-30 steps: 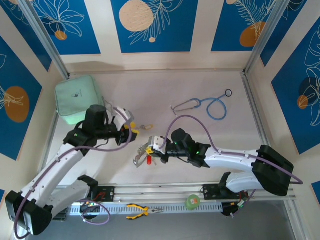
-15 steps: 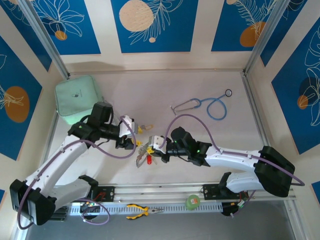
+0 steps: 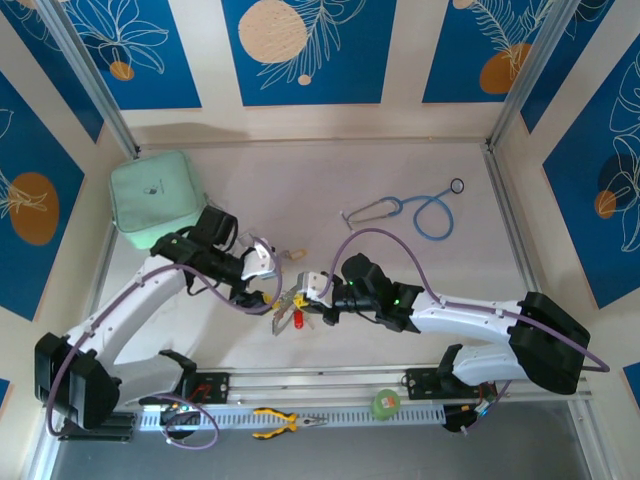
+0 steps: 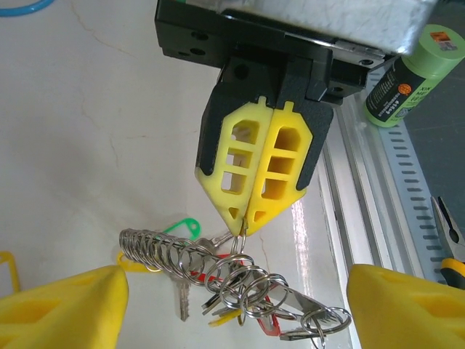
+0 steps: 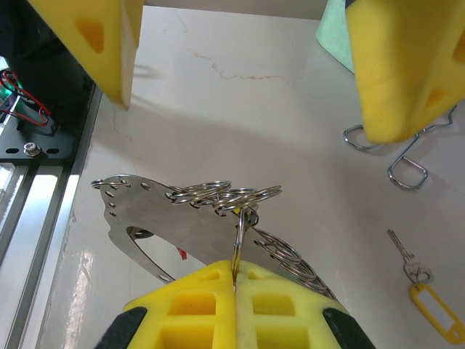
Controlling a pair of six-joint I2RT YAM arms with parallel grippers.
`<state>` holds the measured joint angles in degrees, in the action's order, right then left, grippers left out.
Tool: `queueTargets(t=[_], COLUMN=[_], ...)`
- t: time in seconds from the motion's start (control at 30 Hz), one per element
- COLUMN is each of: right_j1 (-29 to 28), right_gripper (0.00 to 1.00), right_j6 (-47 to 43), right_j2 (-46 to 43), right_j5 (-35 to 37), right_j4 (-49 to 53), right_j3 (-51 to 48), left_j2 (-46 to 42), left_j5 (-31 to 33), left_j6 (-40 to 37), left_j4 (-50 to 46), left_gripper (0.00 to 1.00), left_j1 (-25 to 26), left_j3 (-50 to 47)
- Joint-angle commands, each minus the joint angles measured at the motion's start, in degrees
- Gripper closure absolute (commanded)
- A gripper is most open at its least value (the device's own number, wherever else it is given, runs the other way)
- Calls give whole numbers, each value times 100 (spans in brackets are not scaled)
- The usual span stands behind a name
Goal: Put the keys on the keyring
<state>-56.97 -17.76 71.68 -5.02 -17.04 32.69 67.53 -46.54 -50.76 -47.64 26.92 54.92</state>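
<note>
My right claw [image 4: 243, 217] is clamped on a ring of the keyring [image 4: 174, 251]; my left claw [image 3: 262, 272] is spread apart just beside it.

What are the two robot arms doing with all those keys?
The right tool is pinched shut on one ring of the keyring, which already carries several keys. The left tool is wide open, facing it and holding nothing. One key with a yellow tag lies loose on the table, not on the ring yet.
</note>
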Motion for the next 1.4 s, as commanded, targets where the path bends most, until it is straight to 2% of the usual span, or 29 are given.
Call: queueTargets(t=[0.0, 0.2, 0.33, 0.43, 0.6, 0.9, 1.1, 1.37], right_j1=[31, 28, 21, 21, 29, 27, 31, 12], right_gripper=[100, 100, 100, 100, 100, 100, 100, 100], right_j6=[-52, -43, -17, -8, -4, -3, 17, -3], right_j2=[-90, -75, -49, -49, -65, -58, -49, -38], right_j5=[-155, -149, -149, -132, -114, -106, -108, -144], right_j4=[-34, -88, -124, -133, -129, -141, -138, -143], right_j3=[148, 139, 118, 122, 104, 90, 92, 102], left_j2=[142, 430, 554, 627, 571, 354, 222, 174], left_j5=[-331, -385, -312, -303, -215, -145, -247, -284], left_j6=[-304, -529, -613, -662, -662, -619, -497, -413], left_j4=[-211, -362, -483, -595, -772, -1221, -1406, -1658], left_gripper=[21, 20, 24, 31, 50, 67, 68, 65], left_j1=[50, 124, 178, 223, 226, 224, 252, 289], left_j3=[142, 168, 203, 240, 290, 266, 204, 277])
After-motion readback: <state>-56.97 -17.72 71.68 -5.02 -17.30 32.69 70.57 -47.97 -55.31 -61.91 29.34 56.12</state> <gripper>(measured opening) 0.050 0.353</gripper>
